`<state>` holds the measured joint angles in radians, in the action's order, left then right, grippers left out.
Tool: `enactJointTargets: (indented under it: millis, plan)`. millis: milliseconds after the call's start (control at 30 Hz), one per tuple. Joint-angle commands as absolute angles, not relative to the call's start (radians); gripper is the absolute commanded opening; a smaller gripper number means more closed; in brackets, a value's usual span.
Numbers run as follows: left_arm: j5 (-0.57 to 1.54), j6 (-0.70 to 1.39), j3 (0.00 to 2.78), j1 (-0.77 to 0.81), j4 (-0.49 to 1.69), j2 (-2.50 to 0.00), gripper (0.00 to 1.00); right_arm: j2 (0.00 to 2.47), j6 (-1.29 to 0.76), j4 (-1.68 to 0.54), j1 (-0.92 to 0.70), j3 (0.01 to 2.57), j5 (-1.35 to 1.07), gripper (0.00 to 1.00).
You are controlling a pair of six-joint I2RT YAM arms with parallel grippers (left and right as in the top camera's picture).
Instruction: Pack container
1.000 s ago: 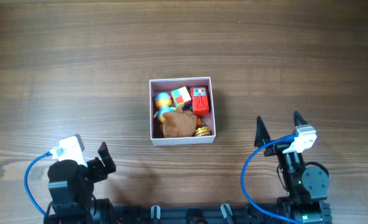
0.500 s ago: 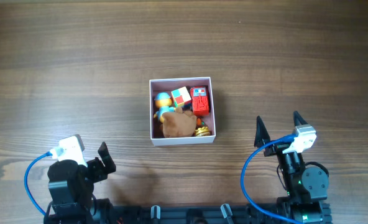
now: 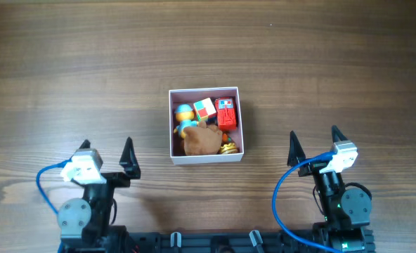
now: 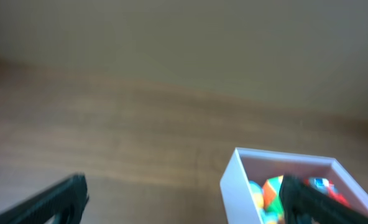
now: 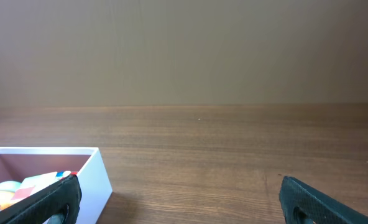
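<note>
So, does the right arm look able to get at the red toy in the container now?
Probably yes. The right gripper is open, nothing stands between it and the container, and the red toy lies uncovered by the right wall.

Brown wood-grain table point(image 3: 67, 63), the grain running left to right. The white-walled container point(image 3: 206, 159) sits flat on it, with wood showing around the container on all four sides.

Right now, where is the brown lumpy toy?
In the overhead view, the brown toy lies inside the container, along its robot-side wall, just below the blue-capped figure.
</note>
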<state>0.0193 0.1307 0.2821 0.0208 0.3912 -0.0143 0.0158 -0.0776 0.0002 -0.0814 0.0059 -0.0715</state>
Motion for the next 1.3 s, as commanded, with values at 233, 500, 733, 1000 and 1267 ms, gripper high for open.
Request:
enactJointTargets:
  millis: [233,500,733,1000,1267]
  plan:
    - [0.099,0.112,0.006,0.028,0.068,-0.003,1.0,0.01,-0.08,0.004,-0.074,0.006,-0.088,1.0]
    - [0.107,0.123,0.006,0.028,0.067,-0.005,1.0,0.01,-0.081,0.004,-0.074,0.006,-0.088,1.0]
    - [0.107,0.123,0.006,0.028,0.067,-0.005,1.0,0.01,-0.08,0.004,-0.074,0.006,-0.088,1.0]
    - [0.107,0.123,0.006,0.028,0.067,-0.005,1.0,0.01,-0.08,0.004,-0.074,0.006,-0.088,1.0]
    - [0.107,0.123,0.006,0.028,0.067,-0.005,1.0,0.01,-0.081,0.004,-0.074,0.005,-0.088,1.0]
